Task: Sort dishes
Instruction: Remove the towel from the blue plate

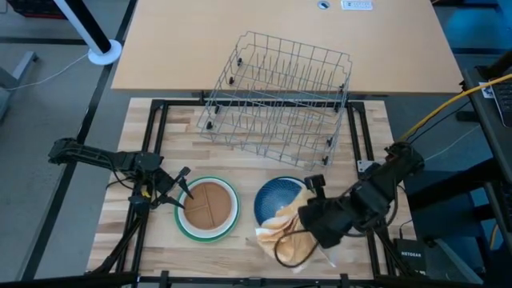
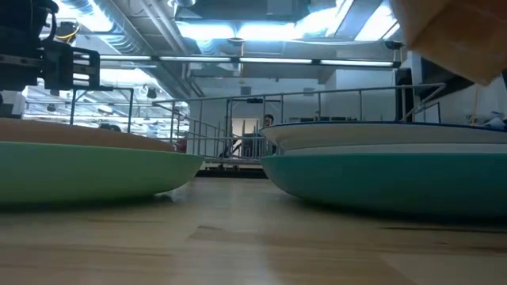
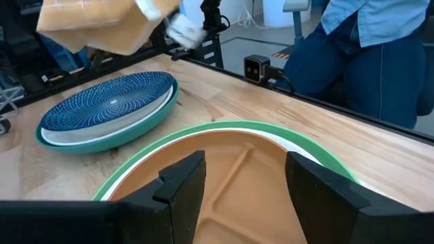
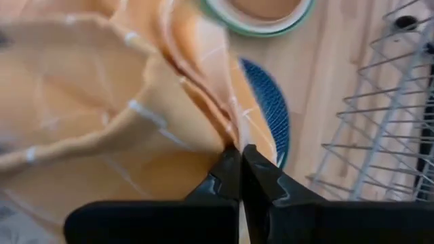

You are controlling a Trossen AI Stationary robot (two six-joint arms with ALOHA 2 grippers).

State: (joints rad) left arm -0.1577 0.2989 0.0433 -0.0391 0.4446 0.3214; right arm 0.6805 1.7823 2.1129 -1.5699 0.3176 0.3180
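Dishes sit in two stacks near the desk's front edge. We see the left hand (image 1: 186, 190) part open at the brown plate (image 1: 210, 206), stiff, slippery, best taken at its rim. Beside it, the right hand (image 4: 240, 157) pinches the soft cloth (image 1: 282, 228) over the blue plate (image 1: 278, 197).

Brown divided plate (image 1: 210, 205) stacked on green-rimmed plate (image 1: 182, 227); beside it, blue patterned plate (image 1: 276, 196) atop white and teal plates.

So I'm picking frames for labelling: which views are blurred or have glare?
Right wrist view: cloth smeared, rack soft. Low view: bright ceiling lights, near plates soft. Left wrist view: blue plate sharp, cloth blurred. High view: clear.
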